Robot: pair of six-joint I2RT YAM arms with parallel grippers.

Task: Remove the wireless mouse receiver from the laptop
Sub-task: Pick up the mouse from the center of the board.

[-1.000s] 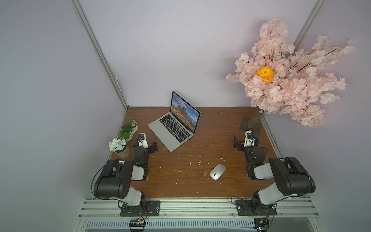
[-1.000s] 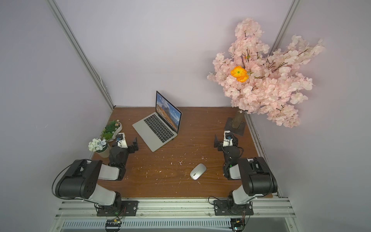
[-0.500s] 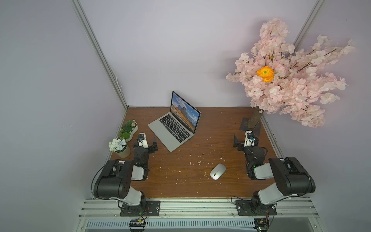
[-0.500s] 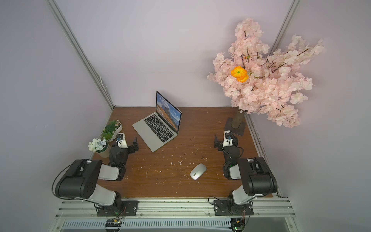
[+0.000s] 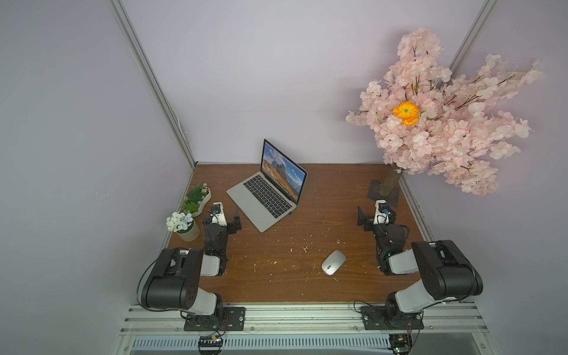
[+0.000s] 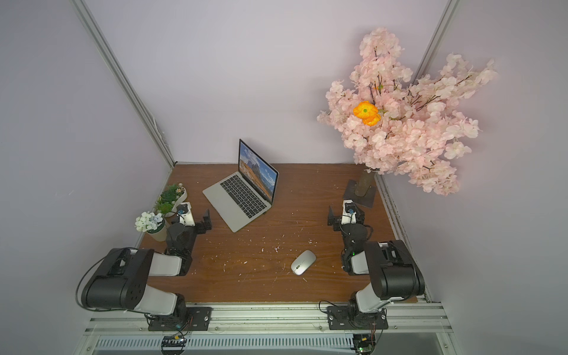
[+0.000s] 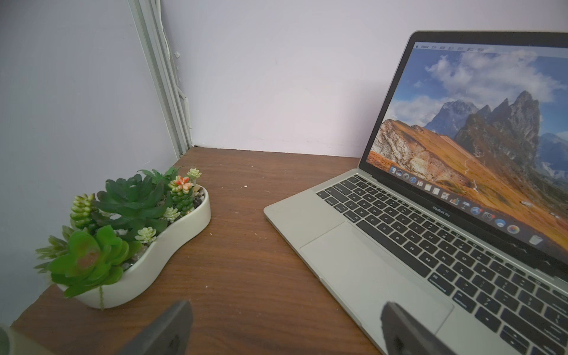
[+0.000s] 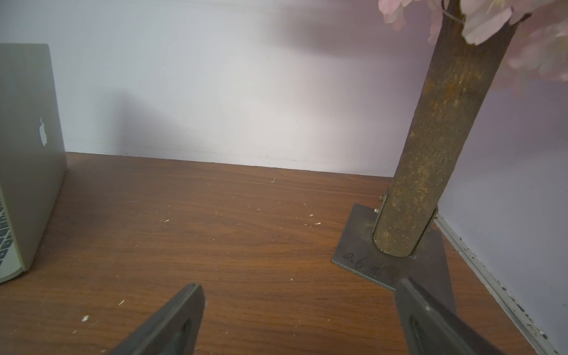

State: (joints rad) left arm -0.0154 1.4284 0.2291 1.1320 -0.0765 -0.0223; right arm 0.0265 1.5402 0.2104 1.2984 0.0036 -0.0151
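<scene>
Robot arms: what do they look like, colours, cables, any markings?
The left arm and right arm have bulky black joint housings joined by white segments, on black base plates bolted to a silver rail. A thin black cable loops beside each base. White wrist camera mounts carry a small blue part. The left gripper and right gripper have flat dark grey fingers. No markings are legible.

Open table [image 5: 332,196] btwn laptop [image 5: 264,199] & tree post [image 5: 388,186]; succulent planter [image 5: 205,204], flower pot [image 5: 188,232] crowd left edge; mouse [image 5: 333,262] near front.

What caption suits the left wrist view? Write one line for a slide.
Open left pincer facing a succulent planter and an open laptop on a wooden table.
</scene>
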